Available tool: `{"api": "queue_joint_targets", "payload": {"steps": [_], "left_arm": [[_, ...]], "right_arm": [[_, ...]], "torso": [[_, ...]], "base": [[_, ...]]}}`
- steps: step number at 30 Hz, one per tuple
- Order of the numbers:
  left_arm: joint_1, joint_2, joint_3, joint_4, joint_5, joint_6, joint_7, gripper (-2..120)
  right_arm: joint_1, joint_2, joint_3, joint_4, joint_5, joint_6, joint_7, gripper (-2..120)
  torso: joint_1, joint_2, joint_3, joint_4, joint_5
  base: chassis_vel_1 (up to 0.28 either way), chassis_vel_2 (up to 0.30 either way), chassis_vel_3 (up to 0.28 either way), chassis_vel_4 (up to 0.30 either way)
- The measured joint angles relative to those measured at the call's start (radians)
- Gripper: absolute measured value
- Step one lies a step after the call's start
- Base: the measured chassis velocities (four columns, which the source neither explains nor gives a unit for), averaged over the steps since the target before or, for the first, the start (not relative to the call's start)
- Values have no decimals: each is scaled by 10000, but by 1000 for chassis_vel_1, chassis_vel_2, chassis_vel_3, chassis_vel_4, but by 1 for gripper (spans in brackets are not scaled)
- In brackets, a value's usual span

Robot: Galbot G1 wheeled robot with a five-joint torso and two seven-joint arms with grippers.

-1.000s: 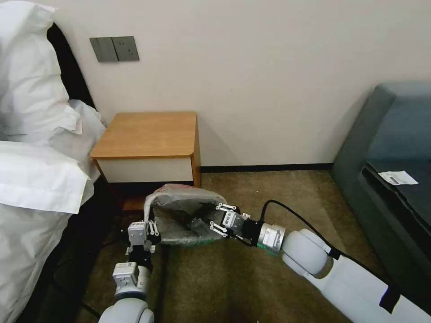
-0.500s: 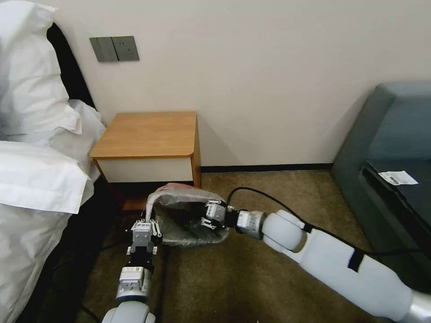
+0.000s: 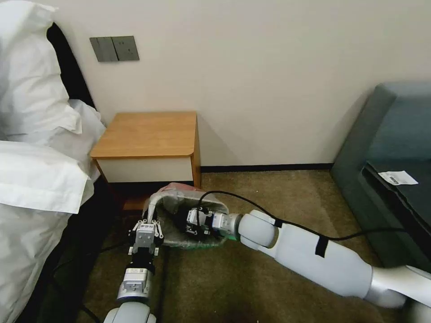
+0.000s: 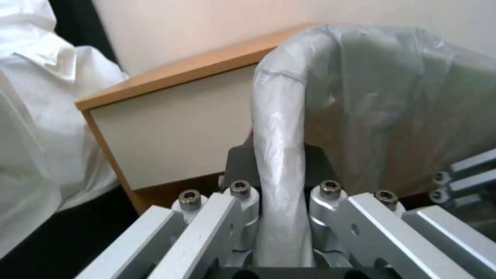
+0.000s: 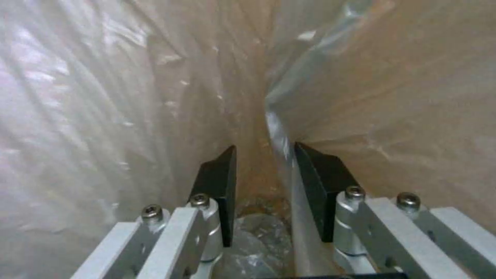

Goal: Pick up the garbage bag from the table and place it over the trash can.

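Since 1 second ago the right gripper [image 3: 191, 223] has pushed deeper into the garbage bag [image 3: 179, 197], jaws parted around a fold. Its rim already drapes the trash can [image 3: 197, 245] below the bare nightstand [image 3: 148, 134]; the left gripper [image 3: 147, 223] grips the left rim, so seating the liner remains

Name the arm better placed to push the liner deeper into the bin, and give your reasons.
Right. The right claw already sits inside the garbage bag, its fingers parted around a fold of plastic. The left claw is clamped on the bagged rim of the trash can, holding it.
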Motion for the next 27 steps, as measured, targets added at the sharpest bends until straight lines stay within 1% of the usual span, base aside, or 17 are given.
{"api": "queue_joint_targets", "payload": {"steps": [2,6,17,21,27], "left_arm": [[36,-14,25,1,182,-36,11,8],[73,-35,103,5,416,-75,11,8],[72,-117,228,28,614,-91,5,8],[36,-121,149,86,603,-91,-6,8],[-185,-116,-105,334,472,-33,-65,8]], "right_arm": [[310,145,-279,-266,70,-76,81,30],[553,328,-519,-598,110,-156,177,30],[668,569,-733,-1046,185,-307,458,30],[588,540,-708,-909,264,-318,583,30],[301,259,-370,-104,520,-360,801,30]], "torso": [[0,0,0,0,0],[0,0,0,0,1],[0,0,0,-1,2],[-1,0,0,-1,2],[0,0,-1,-1,1]], "base": [[0,0,0,0],[0,0,0,0],[0,0,0,0],[0,0,0,0],[0,0,0,0]]}}
